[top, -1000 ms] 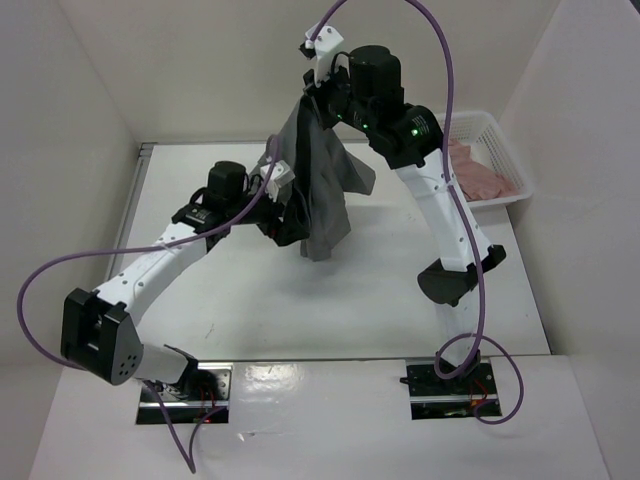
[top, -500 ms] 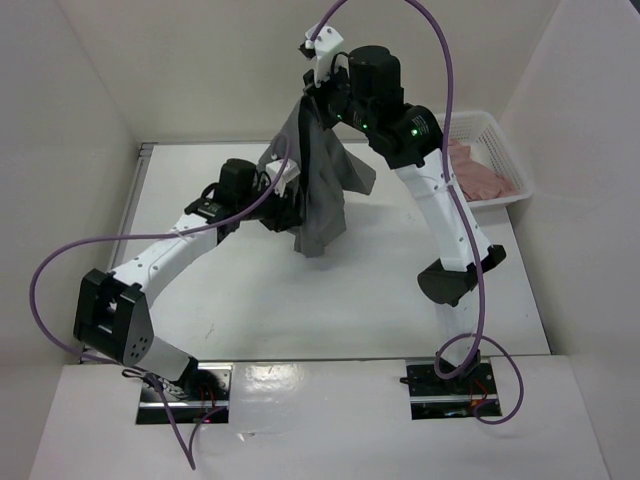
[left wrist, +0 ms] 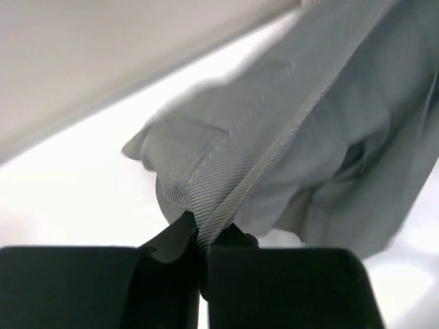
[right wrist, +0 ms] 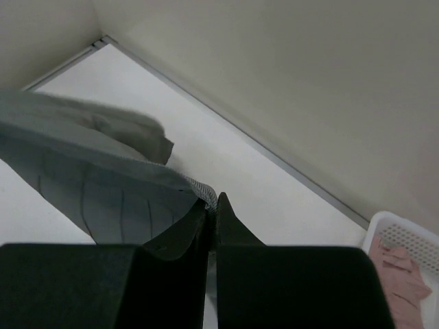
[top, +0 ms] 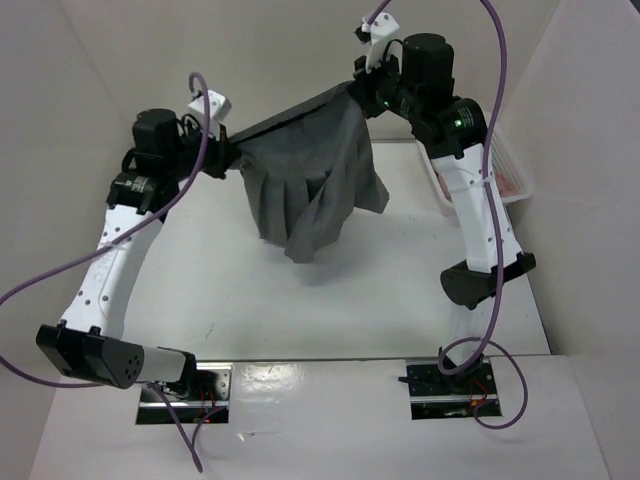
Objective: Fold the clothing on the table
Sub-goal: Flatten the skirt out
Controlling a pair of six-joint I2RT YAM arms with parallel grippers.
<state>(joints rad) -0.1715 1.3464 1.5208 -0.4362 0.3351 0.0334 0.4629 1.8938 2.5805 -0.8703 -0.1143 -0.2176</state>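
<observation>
**Skirt** [top: 310, 180]: dark grey, pleated. It is off the surface [top: 200, 285], suspended betw. both hands over the middle-to-far part. The top edge is stretched near-straight from one hand to the other. The remaining fabric hangs below in folds, bunched toward lower centre. A shadow lies on the surface under the lowest fold. Whether that fold touches the surface cannot be told from the overhead view.

**Left hand** [top: 226, 153]: fingers together, clamped on the left end of the stitched edge. Wrist cam confirms this: the woven edge strip is pinched betw. the two dark fingertips [left wrist: 175, 236], and the cloth runs up and away to the right.

**Right hand** [top: 358, 92]: fingers together, clamped on the right end of the same edge. Wrist cam shows a corner of grey fabric caught at the tips, with pleat lines visible on the cloth to the left.

**Other items:** a white mesh basket [top: 517, 165] sits at the far-right of the surface, partly hidden behind the right arm. A pink garment [right wrist: 401, 274] lies inside it, well apart from the skirt. Purple cables [top: 60, 280] loop from both arms.
</observation>
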